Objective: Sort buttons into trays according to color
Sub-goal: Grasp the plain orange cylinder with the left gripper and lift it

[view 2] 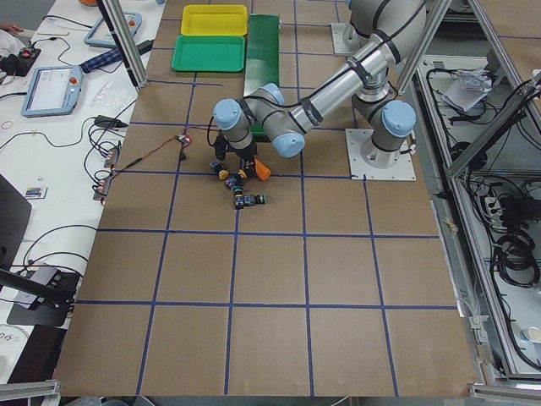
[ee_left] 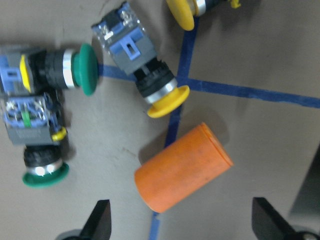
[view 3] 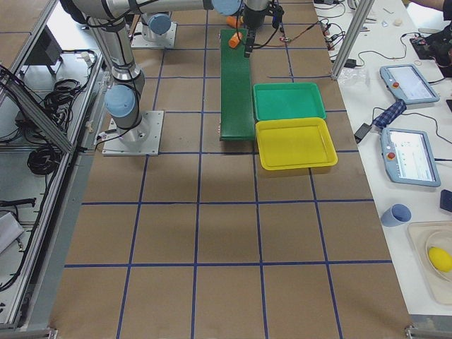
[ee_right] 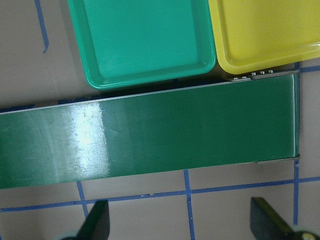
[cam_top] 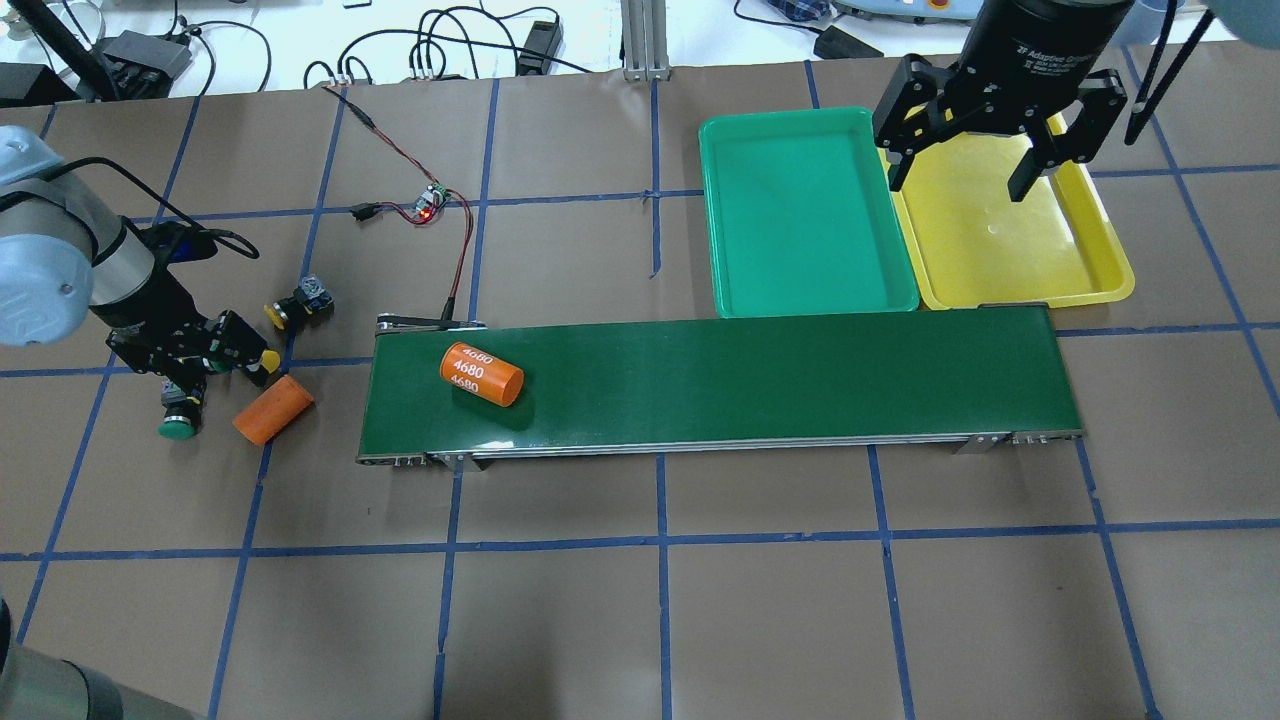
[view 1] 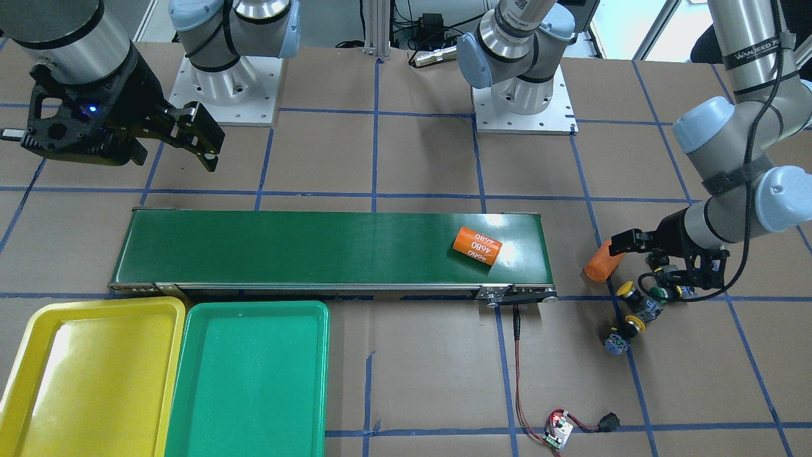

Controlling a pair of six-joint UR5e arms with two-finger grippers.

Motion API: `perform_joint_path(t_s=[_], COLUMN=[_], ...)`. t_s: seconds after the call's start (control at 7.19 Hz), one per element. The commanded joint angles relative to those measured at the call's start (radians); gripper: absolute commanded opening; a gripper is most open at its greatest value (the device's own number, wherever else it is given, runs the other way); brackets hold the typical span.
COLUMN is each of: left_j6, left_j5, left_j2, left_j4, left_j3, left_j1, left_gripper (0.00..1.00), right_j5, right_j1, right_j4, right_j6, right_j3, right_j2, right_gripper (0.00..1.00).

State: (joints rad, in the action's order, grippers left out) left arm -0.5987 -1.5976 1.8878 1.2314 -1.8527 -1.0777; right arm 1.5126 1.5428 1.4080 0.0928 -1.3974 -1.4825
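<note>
While all four buttons [ee_left: 145, 75] sit clumped at 9 o'clock by the wide-open, empty left gripper [ee_left: 182, 225], both trays [cam_top: 800, 210] at 1 o'clock hold nothing, right gripper [cam_top: 965, 165] gaping empty above them, so sorting's not started.

I see a brown tabletop [cam_top: 760, 600] gridded with blue tape [cam_top: 661, 543], and a white side bench [view 3: 424, 201] carrying two screens [view 3: 411, 157].

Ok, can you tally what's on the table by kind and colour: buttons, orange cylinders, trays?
Yellow-capped buttons: 2
Green-capped buttons: 2
Orange cylinders: 2
Trays, one yellow and one green: 2
Total: 8
</note>
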Motion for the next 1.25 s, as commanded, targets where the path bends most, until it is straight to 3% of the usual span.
perform_joint_path(t_s=[0.0,0.28,0.56,0.83,0.97,1.11], left_j6=[-0.276,-0.363,-0.359,-0.349,-0.343,-0.345], left_j5=[0.004,0.004,0.008,0.054,0.051,0.041], left_j2=[-0.031,0.010,0.025,0.037,0.037,0.021], left_j4=[-0.027,-0.204,-0.230,-0.228,-0.228,-0.228], left_j3=[-0.097,-0.132,-0.128,-0.129,-0.129,-0.119], left_j1=[-0.005,0.013,0.005,-0.008,-0.010,-0.010], left_gripper=[1.00,1.00,0.97,0.77,0.36,0.05], right_j5=[-0.002,0.001,0.001,-0.002,-0.003,-0.003], right_j1=[-0.004,-0.004,-0.004,-0.004,-0.003,-0.001], right_j4=[0.000,-0.001,-0.001,-0.001,0.000,0.002], right_j6=[-0.002,-0.002,-0.002,-0.002,-0.001,-0.001], right_j3=[0.000,-0.002,-0.002,-0.002,0.000,0.000], right_j2=[0.001,0.001,0.001,0.001,-0.002,-0.001], right_gripper=[1.00,1.00,1.00,1.00,1.00,1.00])
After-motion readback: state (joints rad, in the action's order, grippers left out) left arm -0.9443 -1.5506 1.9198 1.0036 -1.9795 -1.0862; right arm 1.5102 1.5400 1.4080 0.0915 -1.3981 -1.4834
